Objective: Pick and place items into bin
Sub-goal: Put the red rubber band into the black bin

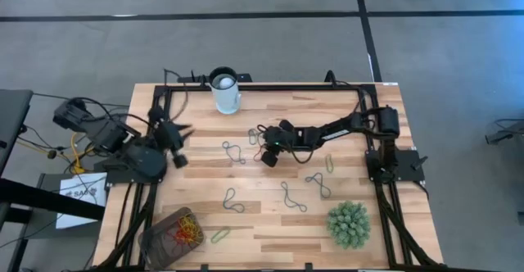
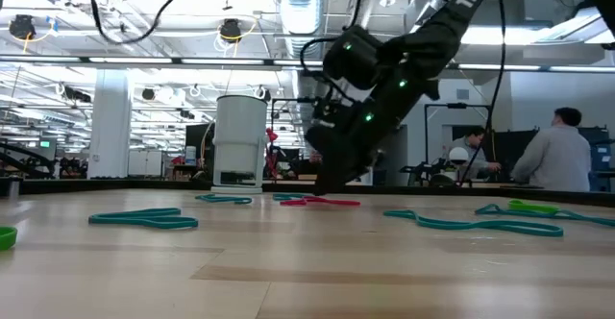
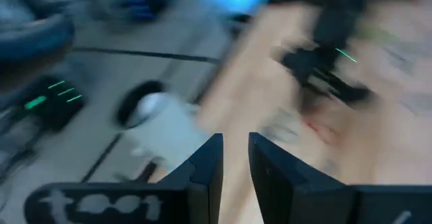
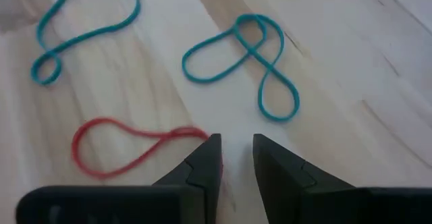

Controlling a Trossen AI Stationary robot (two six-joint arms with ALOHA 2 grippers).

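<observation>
Right pincer: the right pincer (image 4: 234, 158) hangs low over the bench (image 1: 270, 223) near the centre of the high view, its fingers slightly parted and gripping nothing; the red band (image 4: 131, 148) lies just beside one fingertip, so the pose reads as lining up for a pick.
Left pincer: the left pincer (image 3: 233, 162) is at the left edge of the bench in the high view, lifted clear of the wood, its fingers a narrow gap apart with nothing between them; it is on the move, not parked there.
Items: teal bands (image 4: 245, 57) lie loose and flat across the middle of the bench, a green band (image 1: 220, 235) sits at lower centre-left of the high view, and another green one (image 1: 329, 164) right of centre, all well apart, which leaves room for a pincer to come down on each singly.
Bin: the bin (image 1: 172, 238) stands at the lower left corner of the bench, already holding a heap of red, orange and yellow bands; it is far from the right pincer, so a carry across is likely needed.
Bystanders: a white cup (image 1: 225, 92) at upper centre and a spiky green plant ball (image 1: 349, 224) at lower right stay out of the sorting.
</observation>
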